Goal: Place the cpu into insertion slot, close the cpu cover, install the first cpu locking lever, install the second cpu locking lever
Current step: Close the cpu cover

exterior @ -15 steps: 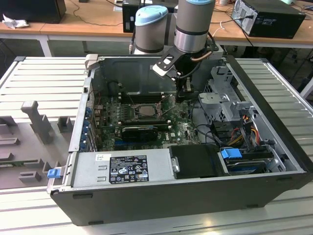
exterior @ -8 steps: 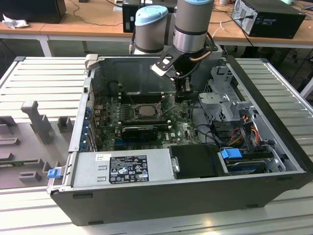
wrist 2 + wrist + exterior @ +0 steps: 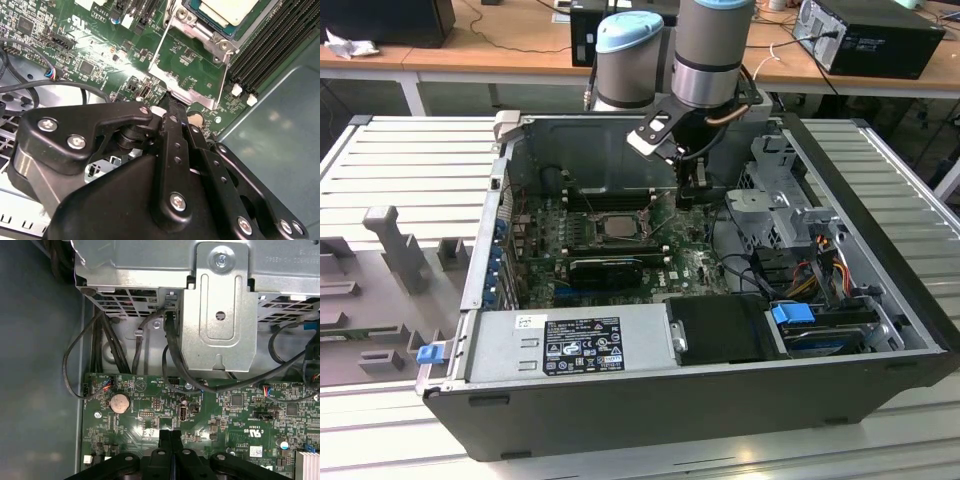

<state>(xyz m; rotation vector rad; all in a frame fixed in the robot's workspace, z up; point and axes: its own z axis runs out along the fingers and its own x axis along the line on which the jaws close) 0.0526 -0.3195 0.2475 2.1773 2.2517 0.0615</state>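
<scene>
tower case of black and grey sheet metal (image 3: 720, 410) lies open on its side. it holds a green motherboard (image 3: 692, 265), a grey power supply box (image 3: 570, 345) and a silver drive cage (image 3: 770, 200) with black cables (image 3: 100, 350) trailing from it. the black two-fingered gripper (image 3: 170, 439) reaches down inside, its fingers pressed together with nothing visible between them. it hangs low over the board, near the square grey-rimmed insertion slot (image 3: 583, 228). in that slot sits the pale silver-topped square cpu (image 3: 227, 10), and the thin silver-grey cpu cover (image 3: 200, 31) appears to lie down around it. a thin wire locking lever (image 3: 158, 47) looks unlatched, slanting away from the socket. the risk, as i judge it: the fingertips are close to small board parts, so a slip off the springy lever could scrape them or let the cover lift.
</scene>
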